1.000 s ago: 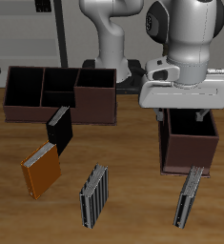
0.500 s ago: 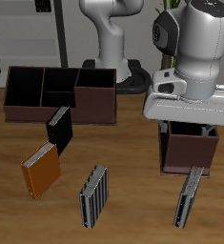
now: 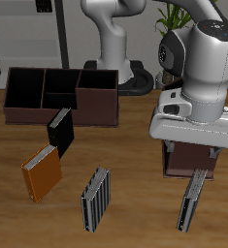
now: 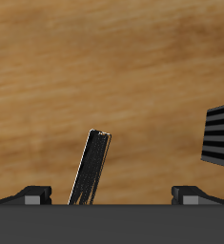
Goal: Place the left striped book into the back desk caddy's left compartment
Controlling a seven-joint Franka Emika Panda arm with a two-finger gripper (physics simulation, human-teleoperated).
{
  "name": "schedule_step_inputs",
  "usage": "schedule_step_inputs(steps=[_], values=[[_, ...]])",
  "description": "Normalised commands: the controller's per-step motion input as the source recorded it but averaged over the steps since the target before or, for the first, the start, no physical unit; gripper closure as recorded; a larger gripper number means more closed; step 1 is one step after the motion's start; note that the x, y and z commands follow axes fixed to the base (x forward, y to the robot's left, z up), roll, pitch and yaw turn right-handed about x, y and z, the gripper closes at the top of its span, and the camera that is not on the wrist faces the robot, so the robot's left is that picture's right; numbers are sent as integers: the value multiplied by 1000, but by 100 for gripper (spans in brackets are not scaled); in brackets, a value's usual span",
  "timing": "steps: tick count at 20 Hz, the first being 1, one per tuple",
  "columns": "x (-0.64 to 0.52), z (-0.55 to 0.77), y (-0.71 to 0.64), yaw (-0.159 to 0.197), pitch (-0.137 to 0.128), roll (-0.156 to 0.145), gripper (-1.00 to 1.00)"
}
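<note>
While the big white robot arm is hanging over the wooden table [image 3: 135, 208], its hand [image 3: 195, 155] is pointing down, just above the slim grey book with thin dark stripes [image 3: 192, 199]. That book is standing upright on the table, under the hand and a little toward the table's front edge. In the wrist view, the same book [image 4: 91, 168] is showing as a thin dark strip between the two fingertips [image 4: 30, 193], and nothing is touching it. The fingers are sitting far apart, so the hand is wide and is holding nothing.

Right behind the hand, a small dark-brown box seen from its end [image 3: 191, 155] is standing on the table, partly hidden by the arm. Far off to the side and farther back, the long dark-brown box with walls inside [image 3: 62, 95] is standing. Its big square end part with a black inside [image 3: 24, 89] is the one farthest from the hand.

Between that long box and the hand, a wider book with bold black and white stripes [image 3: 95, 199], an orange book [image 3: 42, 172] and a black book [image 3: 60, 132] are standing upright on the table.
</note>
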Motion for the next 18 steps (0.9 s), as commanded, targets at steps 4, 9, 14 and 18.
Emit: schedule_step_inputs(steps=[4,9,14,18], values=[[101,-390,102,-16,37,17,-100],[13,-256,99,-4,2,5,-100],[45,-305,-83,-3,9,1,-100],[31,-278,-55,3,12,-11,-100]])
